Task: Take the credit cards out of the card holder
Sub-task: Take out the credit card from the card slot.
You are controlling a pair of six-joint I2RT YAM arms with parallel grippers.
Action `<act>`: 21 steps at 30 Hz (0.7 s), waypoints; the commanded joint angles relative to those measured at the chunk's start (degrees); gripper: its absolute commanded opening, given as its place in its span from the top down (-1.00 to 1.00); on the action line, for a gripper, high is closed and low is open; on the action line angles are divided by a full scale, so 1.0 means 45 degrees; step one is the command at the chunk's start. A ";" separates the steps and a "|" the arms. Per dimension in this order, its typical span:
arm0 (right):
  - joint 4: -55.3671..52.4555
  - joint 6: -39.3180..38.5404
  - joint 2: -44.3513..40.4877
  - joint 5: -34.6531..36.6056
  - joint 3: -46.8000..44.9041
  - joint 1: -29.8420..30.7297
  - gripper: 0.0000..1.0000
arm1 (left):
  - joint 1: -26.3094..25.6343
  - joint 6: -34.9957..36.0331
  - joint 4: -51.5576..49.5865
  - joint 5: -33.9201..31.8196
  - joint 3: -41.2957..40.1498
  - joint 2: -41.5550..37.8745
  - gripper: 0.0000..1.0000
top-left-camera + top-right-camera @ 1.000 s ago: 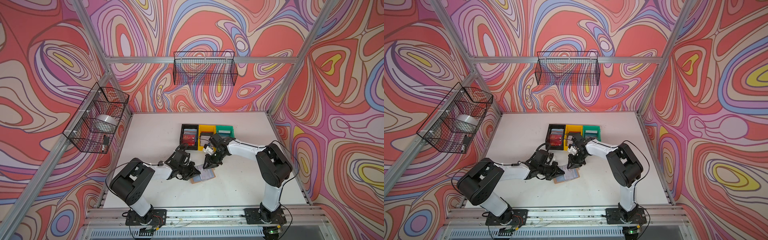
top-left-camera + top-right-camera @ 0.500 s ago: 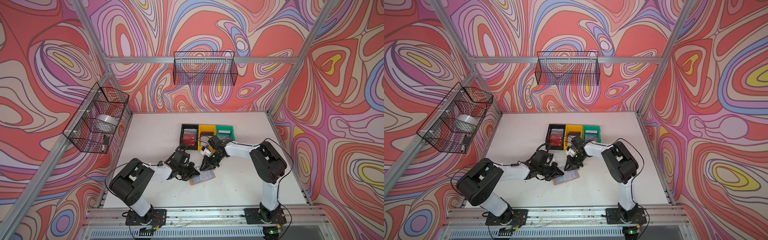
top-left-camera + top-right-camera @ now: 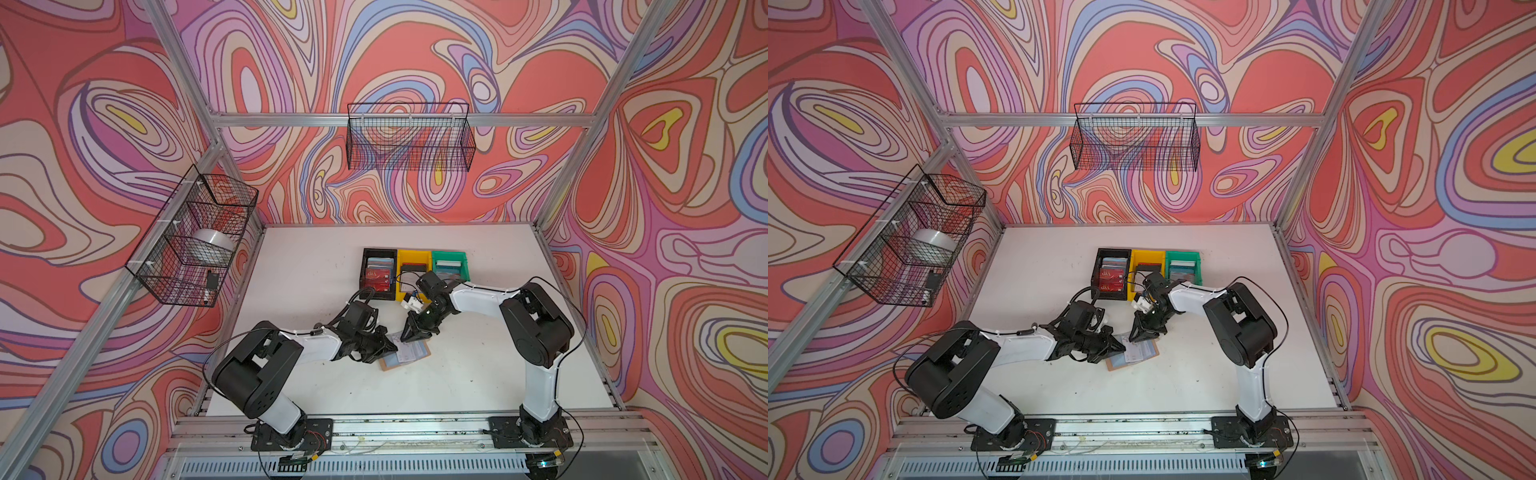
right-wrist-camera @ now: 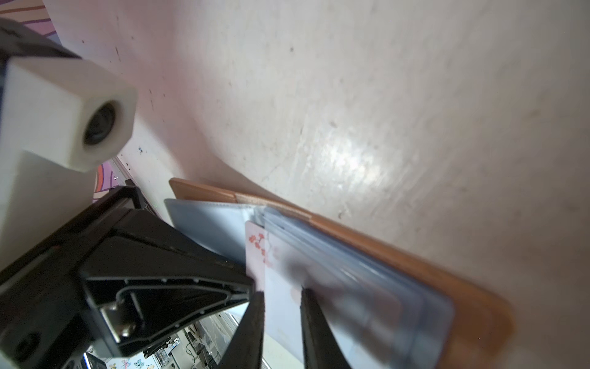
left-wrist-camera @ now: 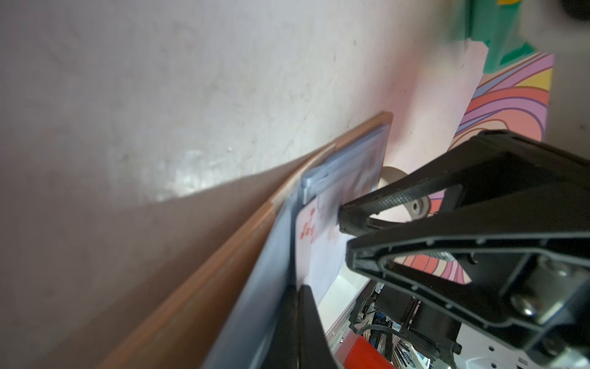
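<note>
My left gripper [image 3: 392,345], pressed together, draws out the exposed credit card by its edge. My right gripper [image 3: 408,335], narrowly spread, pins the card holder to the surface (stops sliding, I judge).

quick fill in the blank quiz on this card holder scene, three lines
1. The card holder lies ____ on the table, so its clear sleeves show.
2. The bin between the black bin and the green bin is ____.
3. The red cards lie in the ____ bin.
Missing words: open; yellow; black.
</note>
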 commanded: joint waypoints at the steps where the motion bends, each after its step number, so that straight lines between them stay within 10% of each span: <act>1: -0.0460 -0.0132 0.0276 0.1253 -0.0454 -0.0119 0.51 | 0.0288 0.0188 -0.1288 -0.0184 -0.0854 -0.0503 1.00; 21: -0.0554 -0.0659 -0.0556 -0.0471 0.0041 -0.0158 0.51 | 0.1318 0.0179 -0.1604 0.0566 -0.0502 -0.2267 1.00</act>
